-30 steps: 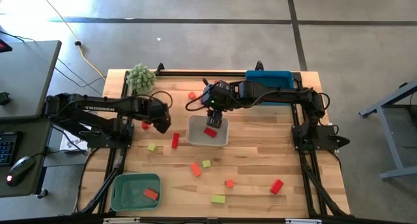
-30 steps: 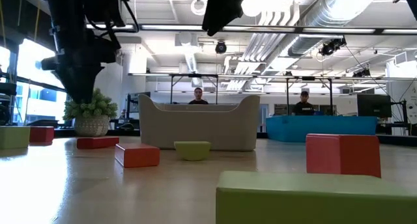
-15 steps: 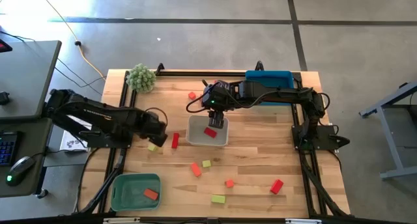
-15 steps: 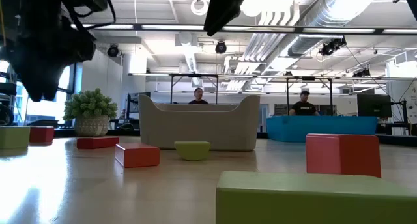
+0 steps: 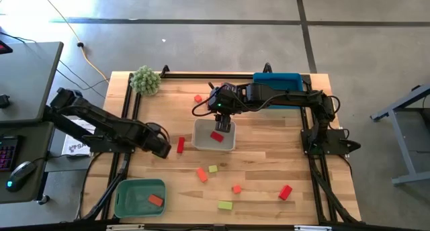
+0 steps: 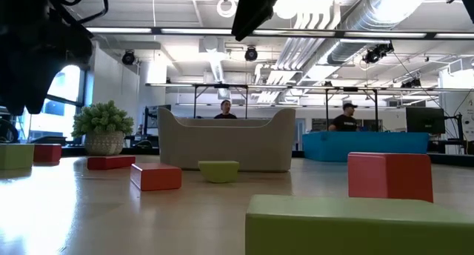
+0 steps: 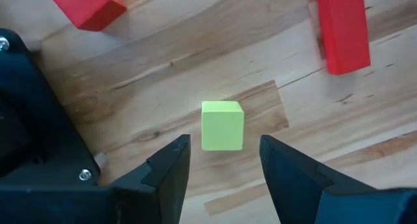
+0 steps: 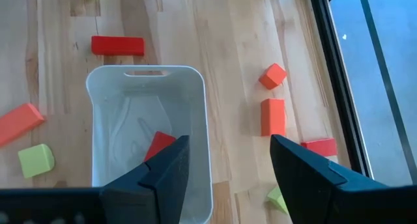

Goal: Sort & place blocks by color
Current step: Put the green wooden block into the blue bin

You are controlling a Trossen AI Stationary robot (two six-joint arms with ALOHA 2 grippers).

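The light wooden table (image 5: 269,164) is carrying both dark arms. The right arm is reaching in from its base across the far side, its gripper (image 5: 224,127) hanging above the white plastic tray (image 8: 104,94), fingers parted and holding nothing — a red block (image 8: 158,146) is lying in the tray directly below. The left arm is stretching low and forward, its gripper (image 7: 223,160) pointing down with fingers spread and empty, a small yellow-green cube (image 7: 222,125) sitting on the wood just ahead between the fingertips. A red bar (image 7: 342,30) is lying beyond the cube.
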